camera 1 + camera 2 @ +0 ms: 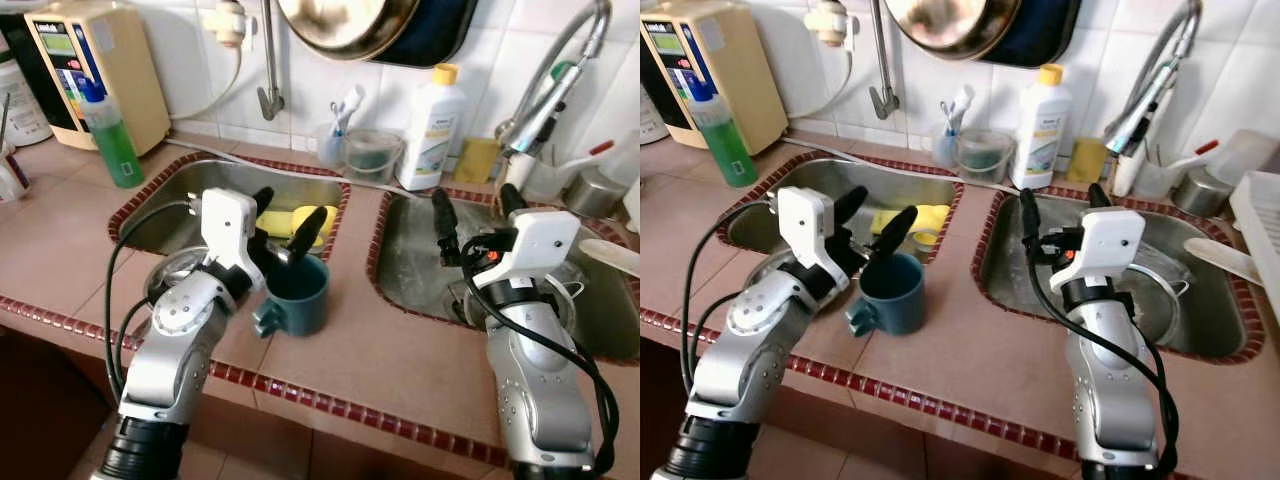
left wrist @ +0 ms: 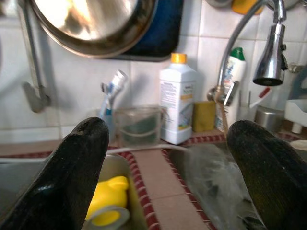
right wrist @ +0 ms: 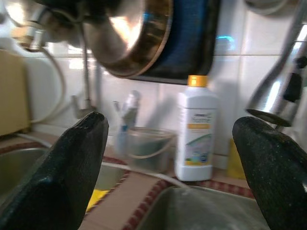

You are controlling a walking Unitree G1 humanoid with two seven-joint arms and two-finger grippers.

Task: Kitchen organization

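Mug (image 1: 297, 293) just beneath left jaws.

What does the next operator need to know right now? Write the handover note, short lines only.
Left gripper: open, by the right end of the left sink, just over the teal mug; holding nothing.
Right gripper: open, over the right sink; holding nothing.
Teal mug: upright on the tiled counter, handle toward the robot.
Left sink: yellow items lie at its far right end.
Back ledge: white bottle with yellow cap, clear container, toothbrush cup. Green bottle stands left of the sinks.
Done: nothing can be confirmed.
Left: probably grasp the mug and put it away; destination unknown.
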